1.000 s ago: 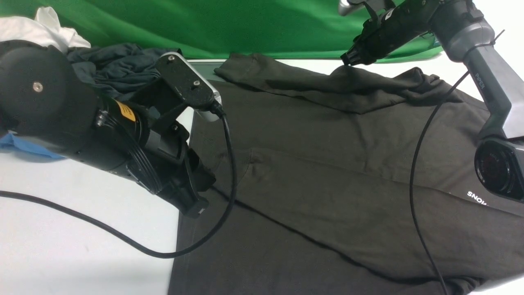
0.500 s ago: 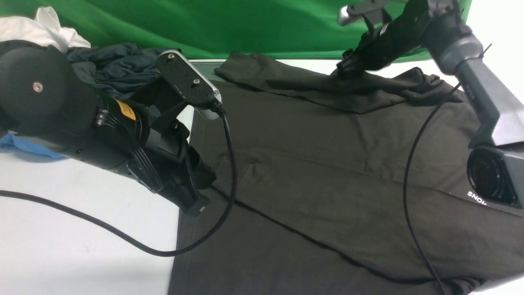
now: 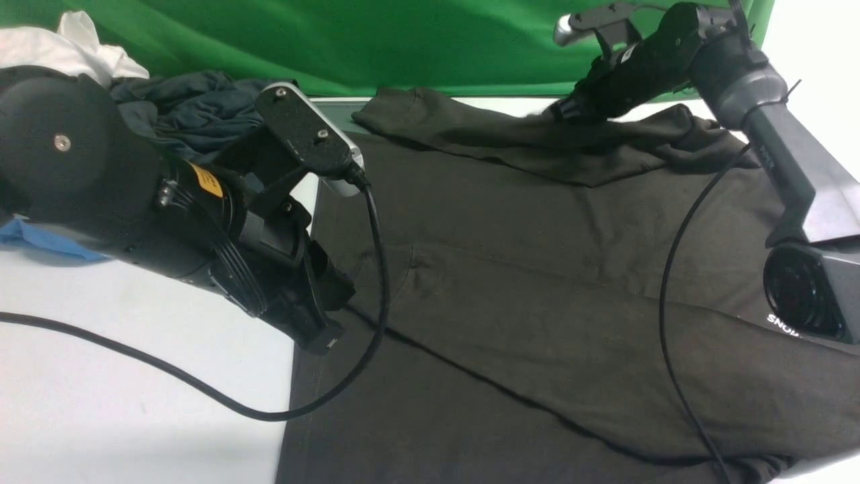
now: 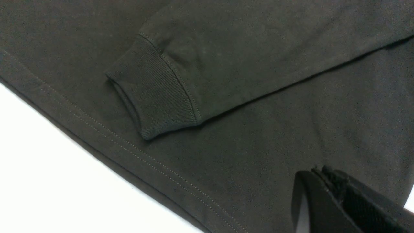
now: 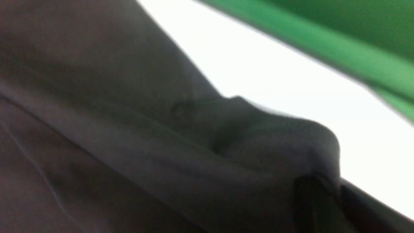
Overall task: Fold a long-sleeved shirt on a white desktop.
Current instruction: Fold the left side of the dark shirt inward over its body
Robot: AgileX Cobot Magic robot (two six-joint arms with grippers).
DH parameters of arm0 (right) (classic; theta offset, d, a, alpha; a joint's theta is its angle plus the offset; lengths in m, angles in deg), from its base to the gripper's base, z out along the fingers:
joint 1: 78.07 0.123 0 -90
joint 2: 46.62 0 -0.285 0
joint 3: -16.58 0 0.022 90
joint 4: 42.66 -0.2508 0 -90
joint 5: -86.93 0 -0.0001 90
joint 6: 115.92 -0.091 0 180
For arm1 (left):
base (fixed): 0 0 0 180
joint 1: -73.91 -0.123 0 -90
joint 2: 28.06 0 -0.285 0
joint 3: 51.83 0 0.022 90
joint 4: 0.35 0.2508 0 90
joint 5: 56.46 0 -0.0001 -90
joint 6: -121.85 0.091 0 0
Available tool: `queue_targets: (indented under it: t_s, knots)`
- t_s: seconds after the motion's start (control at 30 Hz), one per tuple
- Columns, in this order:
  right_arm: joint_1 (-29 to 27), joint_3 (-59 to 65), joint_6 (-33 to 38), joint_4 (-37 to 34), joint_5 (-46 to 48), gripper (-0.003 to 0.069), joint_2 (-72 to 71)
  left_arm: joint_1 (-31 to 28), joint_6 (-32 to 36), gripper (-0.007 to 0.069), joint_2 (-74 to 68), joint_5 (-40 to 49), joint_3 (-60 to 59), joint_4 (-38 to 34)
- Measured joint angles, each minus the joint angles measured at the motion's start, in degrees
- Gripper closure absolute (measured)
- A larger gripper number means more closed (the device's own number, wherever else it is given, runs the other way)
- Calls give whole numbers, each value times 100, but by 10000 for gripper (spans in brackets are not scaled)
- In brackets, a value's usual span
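Note:
The brownish-black long-sleeved shirt [image 3: 537, 302] lies spread over the white desktop [image 3: 101, 403], one sleeve folded across its far edge [image 3: 470, 134]. My right gripper [image 3: 559, 111] is down on that far sleeve and shut, pinching a raised bump of fabric [image 5: 291, 142] between its fingers [image 5: 310, 194]. My left gripper [image 3: 327, 339] hovers at the shirt's left hem, shut with nothing in it. In the left wrist view its closed tips [image 4: 318, 171] sit above the shirt body, a little away from the ribbed cuff [image 4: 155, 94] of the other sleeve.
A blackish-teal garment [image 3: 181, 111], a white cloth [image 3: 67, 47] and a blue garment [image 3: 40, 242] lie at the far left. The green backdrop [image 3: 403, 40] closes off the back. Black cables [image 3: 201, 396] trail over the desktop and the shirt.
My right gripper dropped from just above the far sleeve onto it, opened briefly and shut on a fold of fabric. The left arm has stayed where it was.

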Motion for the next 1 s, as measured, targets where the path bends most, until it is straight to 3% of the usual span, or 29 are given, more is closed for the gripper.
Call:
queue_targets:
  t_s: [0.27, 0.67, 1.0]
  knots:
    - [-43, -20, 0, 66, -98, 611, -190, 0, 0, 606, 0, 0, 0, 0]
    - [-48, -20, 168, 32, 1103, 608, -593, 0, 0, 606, 0, -5, 0, 24]
    - [6, -4, 174, -9, 1208, 610, -687, 0, -5, 606, 0, -95, 0, 42]
